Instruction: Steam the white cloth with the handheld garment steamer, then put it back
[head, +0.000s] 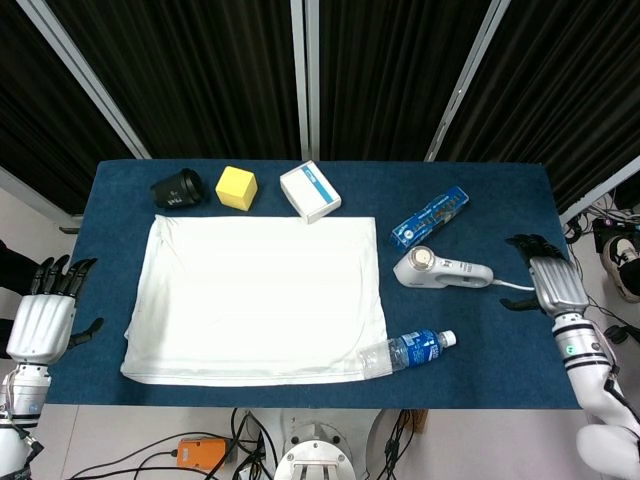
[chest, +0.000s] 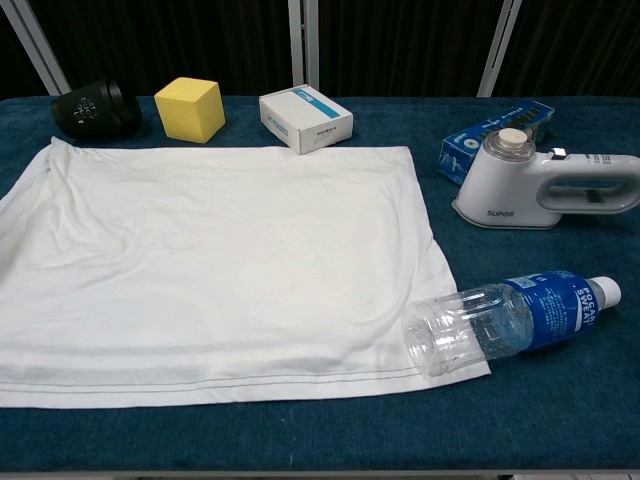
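The fingers (head: 530, 243) of the right hand (head: 555, 284) are seen spread apart with nothing between them, above the counter (head: 480, 370) near its right edge, just beside the white cord (head: 515, 286) of the handheld garment steamer (head: 440, 269); whether the cord is touched cannot be told from the head view. The fingers of the left hand (head: 44, 318) are likewise held apart and empty, off the counter's left edge, well apart from everything on it. Neither hand is shown in the chest view.

The steamer stands upright on the right half of the counter, its handle pointed toward the right edge. The white cloth (head: 255, 298) is spread flat across the left and middle of the counter. A plastic bottle (chest: 505, 320) is laid on the cloth's front right corner. A blue packet (head: 429, 216) is placed just behind the steamer. Along the back edge a black cup (head: 177, 189), a yellow block (head: 236, 187) and a white box (head: 310, 190) are lined up.
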